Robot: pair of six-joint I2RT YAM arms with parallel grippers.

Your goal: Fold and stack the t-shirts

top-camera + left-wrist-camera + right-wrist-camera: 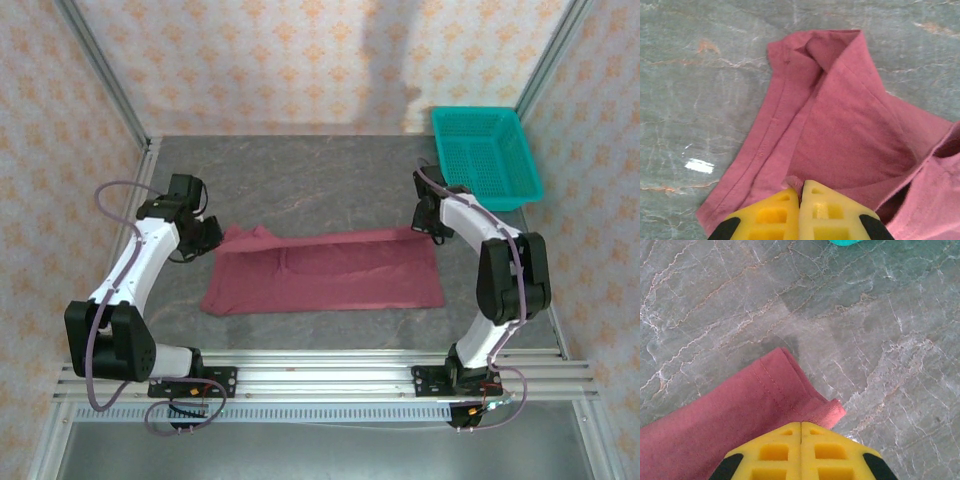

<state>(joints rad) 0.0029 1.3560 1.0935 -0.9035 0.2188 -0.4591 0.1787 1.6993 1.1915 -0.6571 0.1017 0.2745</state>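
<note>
**Grip on both far corners**

Maroon t-shirt [325,272] lies mid-table as a long flat band. The left gripper [800,190] has its yellow fingers pressed together on a nip of fabric at the shirt's left far corner. The right gripper [801,426] is closed likewise on the right far hem — a matched hold, likely so both ends travel together into one even fold. No lettering or label is readable.

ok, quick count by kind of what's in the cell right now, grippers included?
maroon t-shirt: 1
teal mesh basket: 1
grippers: 2, the left gripper and the right gripper, each shut on an edge of the shirt
Total: 4
</note>
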